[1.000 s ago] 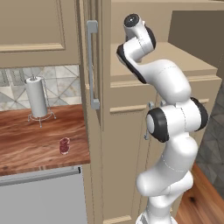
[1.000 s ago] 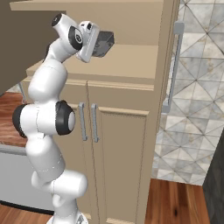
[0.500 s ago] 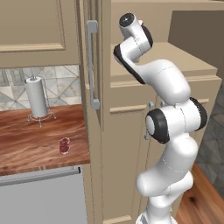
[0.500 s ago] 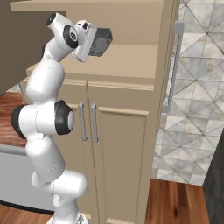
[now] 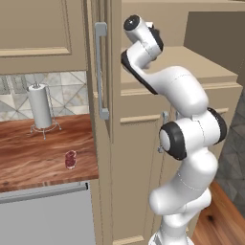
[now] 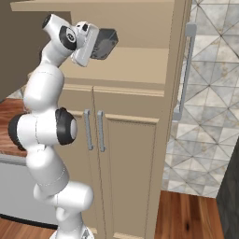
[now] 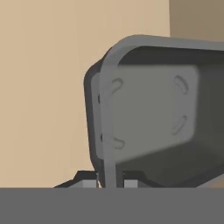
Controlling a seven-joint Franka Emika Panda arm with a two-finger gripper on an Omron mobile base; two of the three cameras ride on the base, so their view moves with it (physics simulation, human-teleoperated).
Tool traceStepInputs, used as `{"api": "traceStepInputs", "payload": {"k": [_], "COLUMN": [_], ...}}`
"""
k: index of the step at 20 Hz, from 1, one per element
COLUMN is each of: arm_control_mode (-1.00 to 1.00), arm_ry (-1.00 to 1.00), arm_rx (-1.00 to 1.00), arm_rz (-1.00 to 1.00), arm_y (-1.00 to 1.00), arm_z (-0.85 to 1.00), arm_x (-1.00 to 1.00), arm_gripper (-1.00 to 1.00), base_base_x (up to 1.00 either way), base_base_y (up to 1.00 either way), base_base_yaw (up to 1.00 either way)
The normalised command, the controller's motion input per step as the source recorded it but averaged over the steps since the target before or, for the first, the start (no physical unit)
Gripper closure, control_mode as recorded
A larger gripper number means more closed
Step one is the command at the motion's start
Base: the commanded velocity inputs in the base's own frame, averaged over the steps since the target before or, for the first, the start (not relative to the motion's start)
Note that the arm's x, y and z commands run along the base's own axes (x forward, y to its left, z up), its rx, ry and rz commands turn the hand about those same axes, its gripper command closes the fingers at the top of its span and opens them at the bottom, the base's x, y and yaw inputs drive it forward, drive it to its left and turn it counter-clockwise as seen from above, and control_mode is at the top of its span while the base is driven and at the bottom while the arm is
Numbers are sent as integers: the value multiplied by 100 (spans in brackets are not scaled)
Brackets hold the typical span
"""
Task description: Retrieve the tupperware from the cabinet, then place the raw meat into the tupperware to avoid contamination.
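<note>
The tupperware (image 6: 104,43) is seen in the upper left of the right base view, a dark grey container held up in the air in front of the open cabinet (image 6: 140,74). In the hand view the tupperware (image 7: 153,109) takes up the centre and right of the frame, its hollow inside turned toward the camera and its rounded rim (image 7: 109,109) running down to the bottom edge. The gripper (image 7: 110,181) is closed on that rim, with one dark fingertip (image 7: 89,179) on either side of the wall (the pinch is seen at the bottom centre of the hand view). In the right base view the gripper (image 6: 93,44) is seen touching the container's left side, above the cabinet's shelf.

The raw meat (image 5: 71,159) lies at the left of the left base view, on the wooden counter (image 5: 33,160), well apart from the arm. A paper towel holder (image 5: 40,107) stands upright behind it, nearer the tiled wall. The open cabinet door (image 5: 103,72) with its long grey handle stands between the counter and the arm.
</note>
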Motion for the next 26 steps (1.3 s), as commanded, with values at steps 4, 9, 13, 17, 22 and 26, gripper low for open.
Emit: {"api": "traceStepInputs", "payload": {"k": [4, 9, 13, 17, 22, 26], "arm_control_mode": [-100, -100, -100, -100, -100, -100], "arm_ry": [-9, -9, -7, -6, 0, 0], "arm_rx": [-5, -5, -4, -2, 0, 0], "arm_rz": [-2, 0, 0, 0, -1, -3], "arm_y": [2, 0, 0, 0, 2, 7], "arm_z": [0, 0, 0, 2, 11, 19], "arm_x": [-32, -36, -38, -47, -60, -78], "arm_gripper": [100, 100, 100, 100, 100, 100], "base_base_x": [0, 0, 0, 0, 0, 0], "base_base_y": [0, 0, 0, 0, 0, 0], "base_base_yaw": [0, 0, 0, 0, 0, 0]}}
